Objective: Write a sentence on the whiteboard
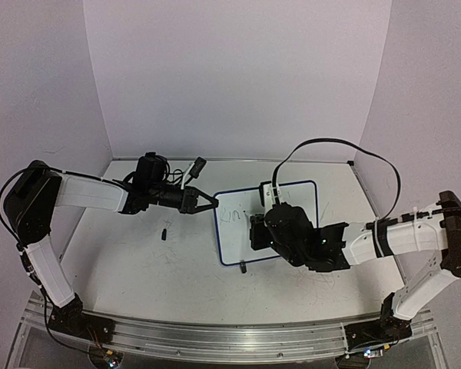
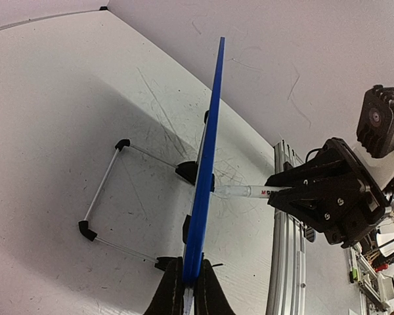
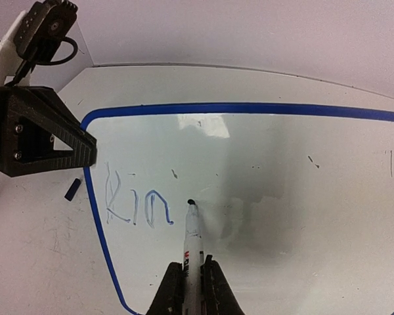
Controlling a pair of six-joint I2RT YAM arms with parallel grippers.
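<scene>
My left hand [image 2: 189, 292]: closed, pinching the blue-framed edge of the whiteboard [image 3: 282, 151] between both fingers. In the top view it reaches in from the left and meets the board's left side.
My right hand [image 3: 192, 282]: closed around a marker [image 3: 192, 239], with the white barrel clamped between the fingers and pointing away from my wrist.
Marker tip: dark, and set against the white face of the board, just to the right of the writing.
Sentence [image 3: 138, 207]: the letters "Kin" in thin bluish strokes, near the board's left edge at about mid height. The face to the right of the tip is bare apart from a few small specks.
Whiteboard position: propped up on the counter [image 1: 138, 254] near its middle, between my two arms, with the writing face turned toward my right arm. My left wrist camera sees it edge-on as a thin blue line.
Support: black clip feet [image 2: 187, 172] sit at the board's lower edge. A wire stand [image 2: 102, 187] with black corner tips lies on the counter behind the board.
Loose item: a small dark cap [image 1: 164, 231] lies on the counter to the left of the board, apart from it.
</scene>
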